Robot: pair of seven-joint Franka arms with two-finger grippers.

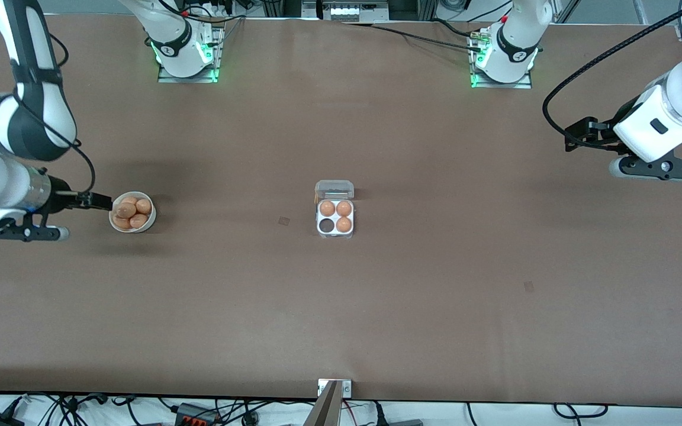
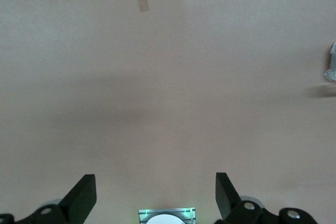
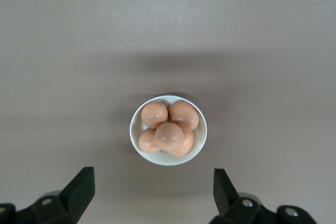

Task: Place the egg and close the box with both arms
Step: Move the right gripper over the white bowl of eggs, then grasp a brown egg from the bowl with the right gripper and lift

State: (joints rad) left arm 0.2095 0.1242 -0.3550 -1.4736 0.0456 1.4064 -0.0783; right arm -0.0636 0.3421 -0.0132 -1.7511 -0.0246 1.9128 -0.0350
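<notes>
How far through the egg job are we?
Three cells of the egg carton hold eggs; one is empty, and the lid is open. The right end effector, open, hovers by the bowl of eggs, holding nothing. The left end effector waits open. Picking, placing and closing remain.

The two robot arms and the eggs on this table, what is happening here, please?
Nothing is held at this moment. The right gripper hangs open over the white bowl of eggs at the right arm's end of the table. The box sits mid-table with its lid open, three cells filled and one empty. The left gripper waits open over bare table at the left arm's end.
</notes>
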